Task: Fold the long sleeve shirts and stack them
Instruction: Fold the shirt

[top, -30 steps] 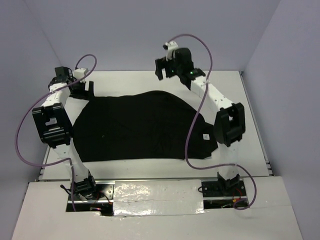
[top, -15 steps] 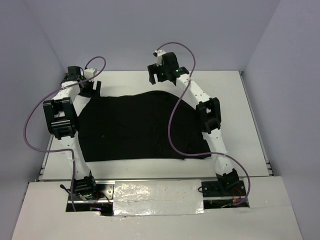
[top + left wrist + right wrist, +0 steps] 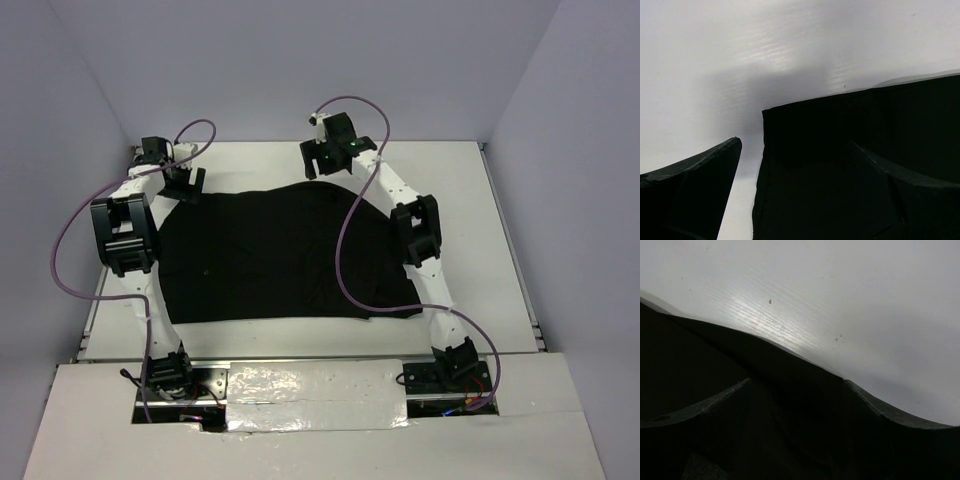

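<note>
- You are bringing both arms inward compared with a second ago. The left gripper (image 3: 185, 187) is shifting right toward the far-left corner of the plain black, soft-fabric long-sleeved shirt (image 3: 280, 255). The right arm is swinging its elbow in over the shirt's right side, covering the small white tag that showed earlier.
- The shirt is lying spread flat across the middle of the white bench (image 3: 455, 175) as a rough rectangle. No sleeve is sticking out, so an early fold looks done, though you cannot tell how many layers there are.
- Your left gripper is standing wide open over the shirt's corner, with one finger above bare bench and the other above the fabric. It is holding nothing.
- Your right gripper (image 3: 324, 165) is hovering at the shirt's far edge near its middle. Its fingers are apart over the cloth, and nothing is pinched yet.
- You are likely setting up to grasp the far edge for the next fold. The remaining folds and the stacking are still ahead of you.
</note>
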{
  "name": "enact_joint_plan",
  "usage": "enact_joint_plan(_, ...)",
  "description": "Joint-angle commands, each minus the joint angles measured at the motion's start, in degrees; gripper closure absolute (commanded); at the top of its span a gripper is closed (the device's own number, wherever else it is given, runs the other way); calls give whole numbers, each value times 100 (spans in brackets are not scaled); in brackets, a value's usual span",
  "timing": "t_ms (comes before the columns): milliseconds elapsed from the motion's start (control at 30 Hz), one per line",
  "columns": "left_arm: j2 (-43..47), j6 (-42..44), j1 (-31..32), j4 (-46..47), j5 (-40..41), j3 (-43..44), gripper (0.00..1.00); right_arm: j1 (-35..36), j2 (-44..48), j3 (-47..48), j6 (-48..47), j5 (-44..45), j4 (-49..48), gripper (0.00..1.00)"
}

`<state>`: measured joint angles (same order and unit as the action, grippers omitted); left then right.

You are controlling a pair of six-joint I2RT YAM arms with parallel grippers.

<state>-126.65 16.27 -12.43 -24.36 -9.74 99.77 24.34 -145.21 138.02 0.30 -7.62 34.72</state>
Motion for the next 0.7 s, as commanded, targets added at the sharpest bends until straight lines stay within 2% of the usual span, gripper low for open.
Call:
enact_joint_plan(0, -176, -28, 12, -69, 147, 210, 1, 80, -297, 260, -47, 216, 237, 21)
enact_joint_plan(300, -307, -10, 12, -157, 262, 350, 1, 124, -526, 445, 208, 700, 377, 23)
enact_joint_plan(367, -325, -10, 12, -201, 271, 386, 1, 159, -552, 411, 182, 753, 553, 28)
enact_joint_plan(433, -308, 7, 12, -183, 253, 368, 1, 211, -544, 297, 94, 753, 659, 44)
enact_joint_plan(500, -299, -19, 12, -157, 253, 342, 1, 229, -483, 191, 94, 946, 607, 68)
enact_joint_plan(633, -316, -1, 12, -201, 200, 377, 5, 229, -202, -187, 50, 1087, 141, 76)
enact_joint_plan(667, -316, 42, 12, -192, 165, 351, 11, 221, -131, -248, 32, 1122, 53, 86)
